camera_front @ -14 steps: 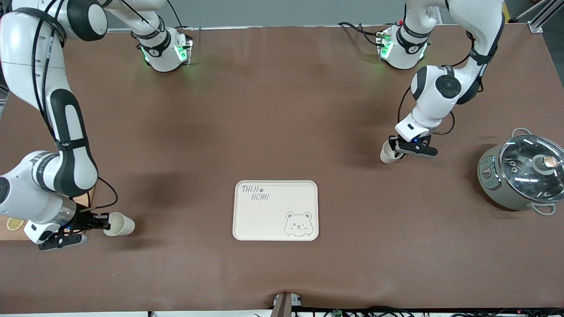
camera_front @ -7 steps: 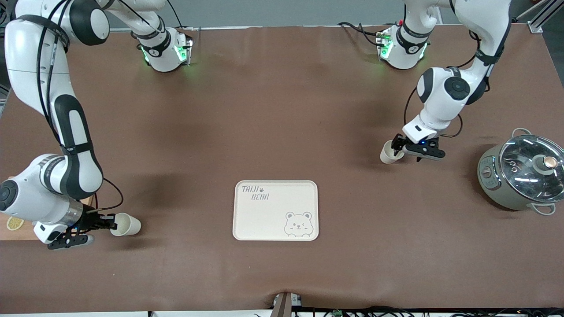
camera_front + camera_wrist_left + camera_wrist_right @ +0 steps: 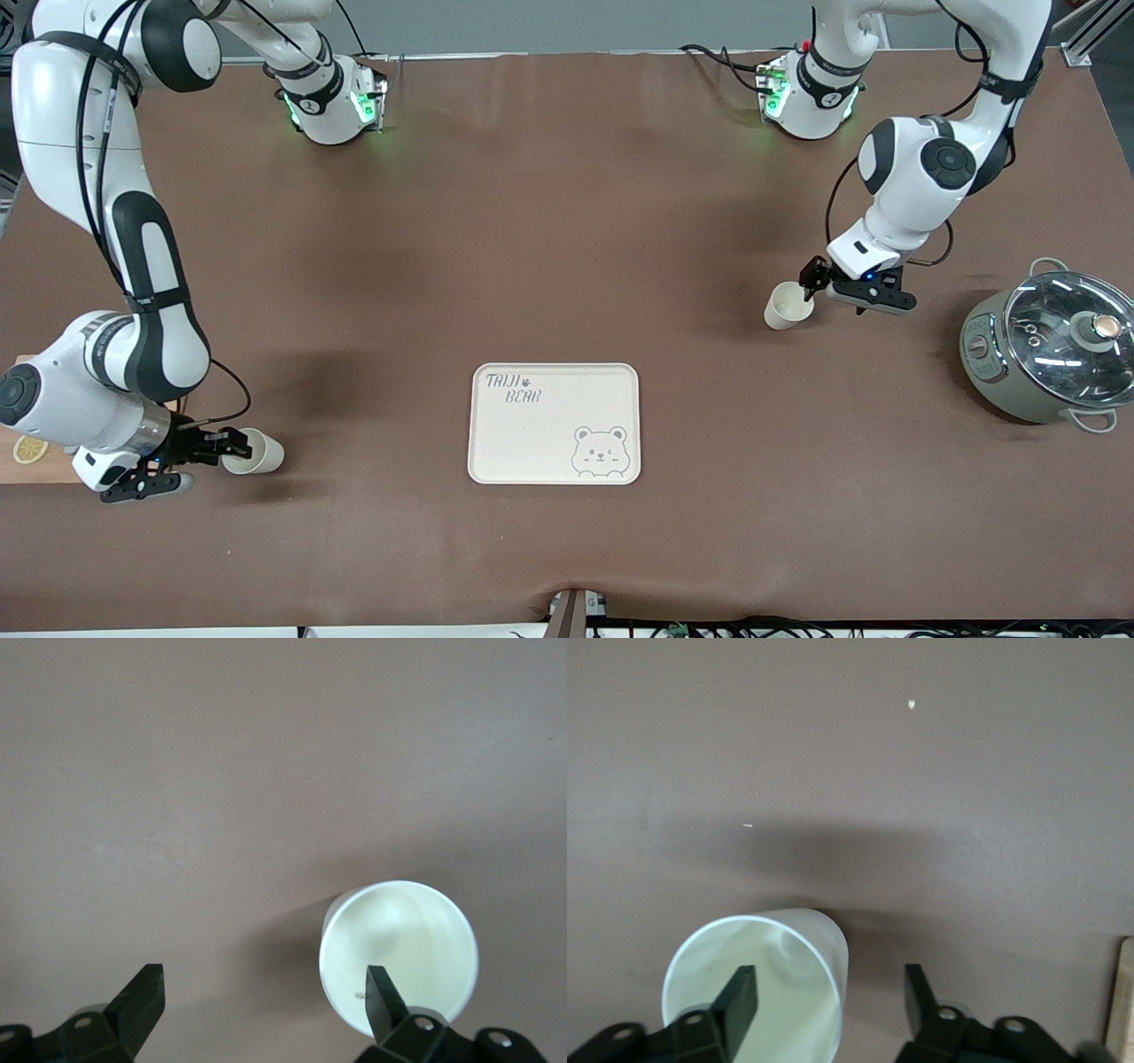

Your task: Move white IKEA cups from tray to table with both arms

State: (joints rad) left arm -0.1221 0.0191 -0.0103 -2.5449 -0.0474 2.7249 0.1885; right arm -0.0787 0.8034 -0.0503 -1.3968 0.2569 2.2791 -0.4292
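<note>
One white cup (image 3: pixel 783 307) stands on the brown table toward the left arm's end, farther from the front camera than the tray. My left gripper (image 3: pixel 809 283) is open just above its rim. In the left wrist view the gripper (image 3: pixel 261 992) has one fingertip (image 3: pixel 383 990) over the cup's mouth (image 3: pixel 399 939), the other well clear. The second white cup (image 3: pixel 259 453) stands near the right arm's end. My right gripper (image 3: pixel 229 446) is open at its rim. In the right wrist view the gripper (image 3: pixel 828 997) has one fingertip (image 3: pixel 740 992) inside the cup (image 3: pixel 775 979), the other outside.
The cream bear-print tray (image 3: pixel 532 443) lies in the middle between the two cups, with nothing on it. A grey pot with a glass lid (image 3: pixel 1050 346) stands at the left arm's end. A wooden board with a lemon slice (image 3: pixel 27 449) lies under the right arm's wrist.
My right gripper has shifted a little toward the tray with its cup. My left gripper has drawn back from its cup toward the pot, and that cup has stayed in place.
</note>
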